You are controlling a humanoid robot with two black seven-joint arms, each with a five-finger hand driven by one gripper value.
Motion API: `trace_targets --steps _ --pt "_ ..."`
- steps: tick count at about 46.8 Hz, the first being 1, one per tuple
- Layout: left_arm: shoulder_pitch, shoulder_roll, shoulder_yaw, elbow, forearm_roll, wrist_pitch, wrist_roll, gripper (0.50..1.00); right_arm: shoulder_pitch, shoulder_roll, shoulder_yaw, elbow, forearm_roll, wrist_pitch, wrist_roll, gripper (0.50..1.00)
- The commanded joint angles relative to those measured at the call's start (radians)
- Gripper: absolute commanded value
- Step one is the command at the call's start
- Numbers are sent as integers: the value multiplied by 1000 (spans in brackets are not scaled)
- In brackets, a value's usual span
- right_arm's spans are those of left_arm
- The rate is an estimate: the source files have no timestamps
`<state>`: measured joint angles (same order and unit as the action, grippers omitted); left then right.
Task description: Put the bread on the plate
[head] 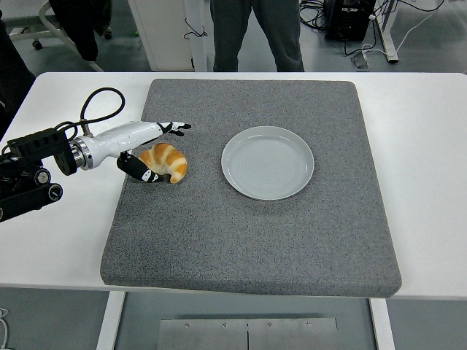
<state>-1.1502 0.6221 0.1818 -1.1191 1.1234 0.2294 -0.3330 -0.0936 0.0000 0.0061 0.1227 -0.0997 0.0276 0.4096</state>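
A white table (430,182) carries a large grey mat (255,233), seen from above and behind the robot. Taking the mat as a clock face, a golden crescent-shaped bread (168,161) lies toward nine o'clock, near the mat's left edge. A pale round plate (268,162), with nothing on it, sits near the middle, a little toward one o'clock, well apart from the bread and at three o'clock from it. The left hand (149,149) reaches in from the left edge. Its fingers (174,127) stretch over the far side of the bread while the dark thumb (140,170) curves round the near left side, so the hand brackets the bread but is not visibly clamped; whether it touches is too fine to tell. The right hand is not in view. A person's legs (255,33) stand beyond the table at twelve o'clock. The step in hand appears to be the grasp. To do it well, the fingers and thumb should probably close evenly from both sides with gentle pressure, since bread crushes and may slide on the mat, then lift clear before carrying toward three o'clock.
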Motion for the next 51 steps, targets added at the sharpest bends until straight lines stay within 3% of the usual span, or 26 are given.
trace_targets --steps 1,11,30,45,51 --pt "3 -7 2 13 1 2 0 904 0 0 0 0 0 0 0 1000" --pt "10 -24 4 51 3 2 0 890 0 0 0 0 0 0 0 1000" --pt "17 -50 25 90 3 2 -8 804 0 0 0 0 0 0 0 1000" --pt "15 -50 24 90 1 1 -11 636 0 0 0 0 0 0 0 1000" --pt "12 -50 24 90 0 1 -11 545 0 0 0 0 0 0 0 1000"
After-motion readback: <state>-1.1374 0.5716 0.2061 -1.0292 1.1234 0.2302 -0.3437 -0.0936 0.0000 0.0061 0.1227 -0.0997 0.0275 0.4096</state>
